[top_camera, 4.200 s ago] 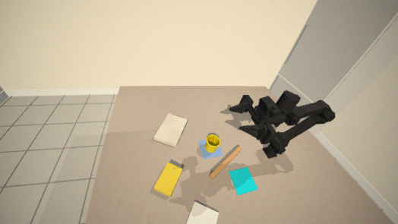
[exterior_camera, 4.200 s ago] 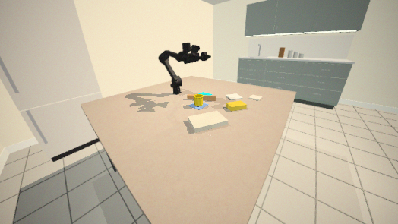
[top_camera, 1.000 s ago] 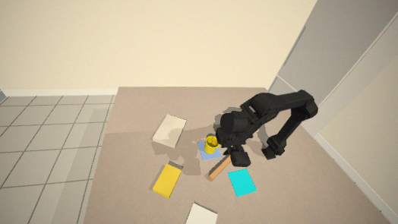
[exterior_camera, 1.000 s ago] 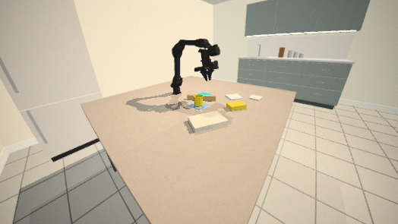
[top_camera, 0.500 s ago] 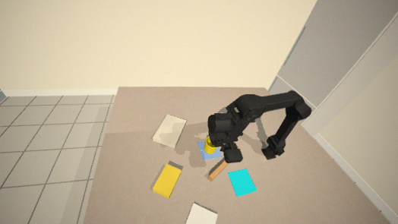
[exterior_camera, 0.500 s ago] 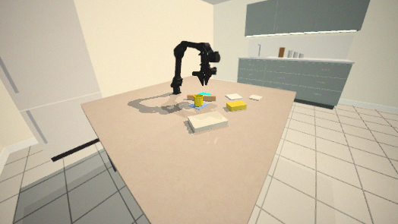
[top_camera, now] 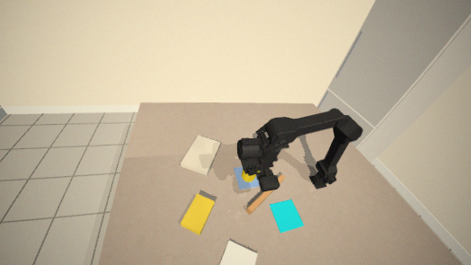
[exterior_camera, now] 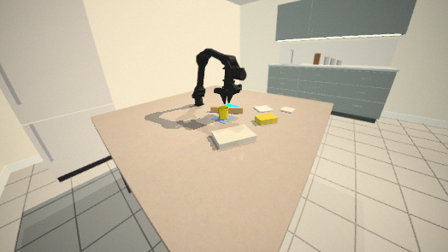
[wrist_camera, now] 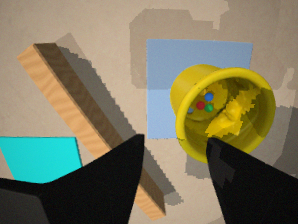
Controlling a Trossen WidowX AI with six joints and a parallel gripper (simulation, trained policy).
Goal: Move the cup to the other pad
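The yellow cup (top_camera: 248,176) (exterior_camera: 223,114) (wrist_camera: 187,91) stands upright on the blue pad (top_camera: 238,181) (exterior_camera: 216,119) (wrist_camera: 165,65). Several small marbles (wrist_camera: 201,105), red, green and blue, lie inside it in the wrist view. My gripper (exterior_camera: 226,102) (wrist_camera: 175,143) is partly open with nothing between its fingers. It hangs above and beside the cup; in the wrist view the right fingertip overlaps the cup's near rim, and contact cannot be told. The arm partly hides the cup in the top view. The cyan pad (top_camera: 286,216) (exterior_camera: 231,106) (wrist_camera: 40,157) is bare.
A wooden bar (top_camera: 261,201) (exterior_camera: 237,110) (wrist_camera: 70,105) lies between the two pads. A yellow block (top_camera: 198,213) (exterior_camera: 266,120) and a large cream block (top_camera: 198,152) (exterior_camera: 234,137) lie on the blue pad's other side. A white slab (top_camera: 239,254) (exterior_camera: 262,108) lies farther off.
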